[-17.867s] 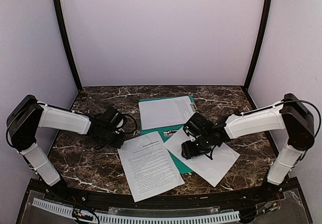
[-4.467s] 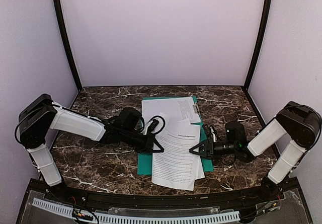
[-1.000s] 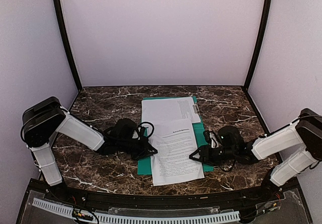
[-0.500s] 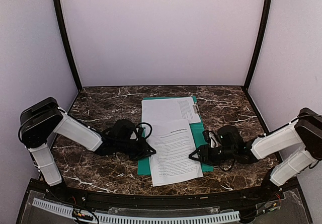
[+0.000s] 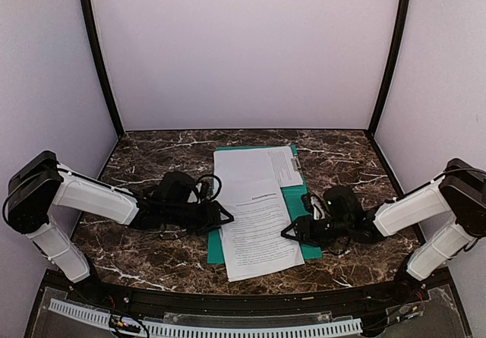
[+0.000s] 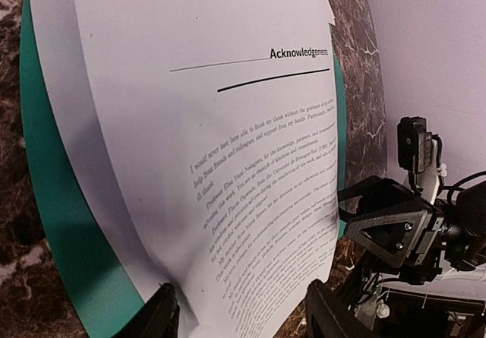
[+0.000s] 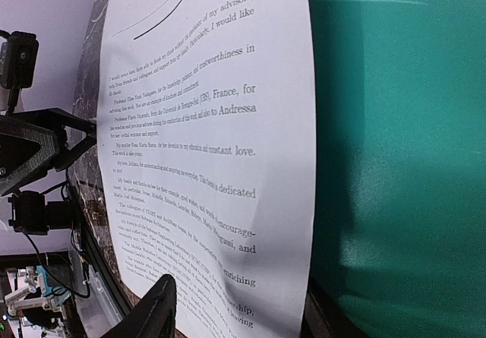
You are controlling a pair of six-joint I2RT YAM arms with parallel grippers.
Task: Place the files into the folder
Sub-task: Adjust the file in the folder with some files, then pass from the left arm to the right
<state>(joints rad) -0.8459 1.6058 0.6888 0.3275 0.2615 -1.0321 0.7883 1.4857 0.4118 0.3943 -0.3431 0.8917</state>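
Observation:
The teal folder [image 5: 302, 201] lies open and flat at the middle of the marble table. One file [image 5: 244, 168] rests on its far half. The other file [image 5: 258, 229], headed "Acknowledgements", lies over its near half, skewed, with its near edge past the folder's. My left gripper [image 5: 222, 218] is at this sheet's left edge, jaws apart and low. In the left wrist view the gripper [image 6: 239, 298] is open, the sheet [image 6: 220, 118] reaching between its fingers. My right gripper [image 5: 288, 233] is at the sheet's right edge, and in the right wrist view the gripper [image 7: 237, 298] is open around that edge.
The tabletop [image 5: 144, 163] is dark veined marble, with pale walls behind and at both sides. Black posts [image 5: 97, 57] stand at the back corners. A white slotted cable rail [image 5: 205, 327] runs along the near edge. Both forearms lie low over the table.
My left gripper has opened and let go of the front sheet. Its arm has drawn back leftward. The sheet has settled lower and shifted slightly left on the folder. The right gripper has edged left.

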